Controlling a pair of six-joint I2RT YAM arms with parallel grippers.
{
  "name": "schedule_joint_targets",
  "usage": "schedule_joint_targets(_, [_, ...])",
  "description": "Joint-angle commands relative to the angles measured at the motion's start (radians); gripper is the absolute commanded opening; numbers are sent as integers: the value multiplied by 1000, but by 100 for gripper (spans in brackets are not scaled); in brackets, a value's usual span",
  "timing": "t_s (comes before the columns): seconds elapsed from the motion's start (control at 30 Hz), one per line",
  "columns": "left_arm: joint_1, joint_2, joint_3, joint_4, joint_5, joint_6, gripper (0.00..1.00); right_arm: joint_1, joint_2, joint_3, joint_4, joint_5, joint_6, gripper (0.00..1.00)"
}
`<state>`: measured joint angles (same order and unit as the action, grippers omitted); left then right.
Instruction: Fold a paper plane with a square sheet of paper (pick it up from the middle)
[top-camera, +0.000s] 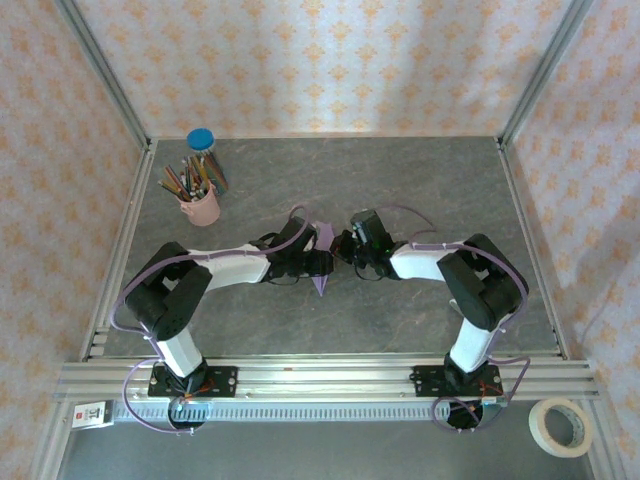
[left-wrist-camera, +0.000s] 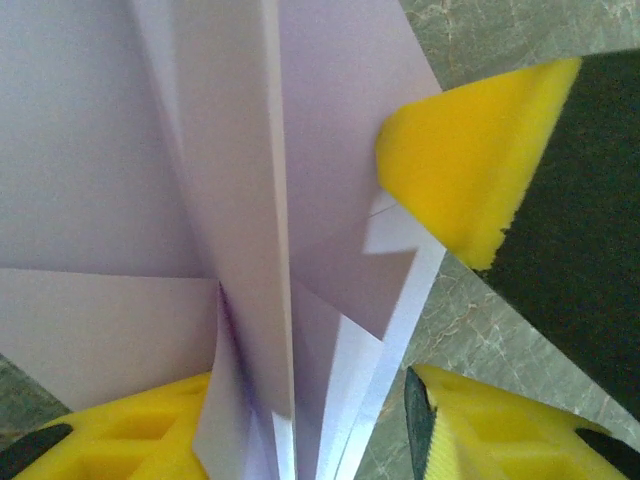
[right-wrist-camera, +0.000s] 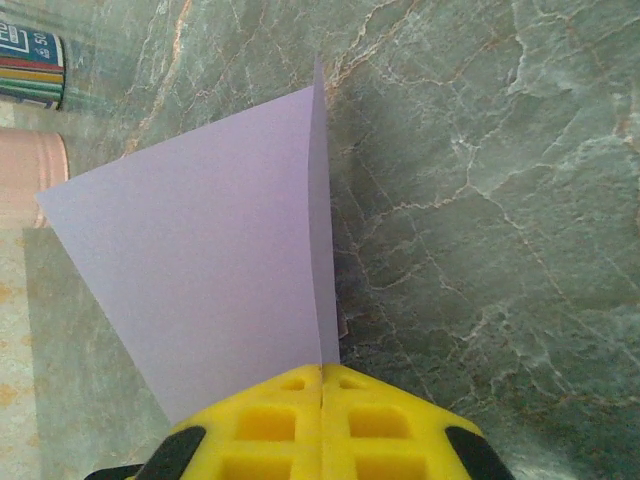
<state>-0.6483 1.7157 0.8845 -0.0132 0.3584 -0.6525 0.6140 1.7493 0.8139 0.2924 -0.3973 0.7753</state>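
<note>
Lilac paper plane (right-wrist-camera: 220, 250) sits clenched in the right tool (right-wrist-camera: 322, 385) — left tool (left-wrist-camera: 300, 425) stands parted round its folds; closing crookedly could crush the creases.

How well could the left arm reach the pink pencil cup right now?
Probably yes: bare table lies between the left gripper and the pink pencil cup, though its jaws straddle the paper plane.
</note>
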Motion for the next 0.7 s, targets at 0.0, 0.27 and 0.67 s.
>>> schedule_joint_targets(0.0, [-4,14,25,-47,-53,19,47,-6,-28,24,-25,-2,12,0])
schedule_joint_targets(0.27, [-3,4,22,-43,-64,19,39,-7,-25,25,-34,5,6,0])
schedule_joint_targets(0.67, [-4,23,25,-64,-119,11,27,-7,-27,21,-22,-1,7,0])
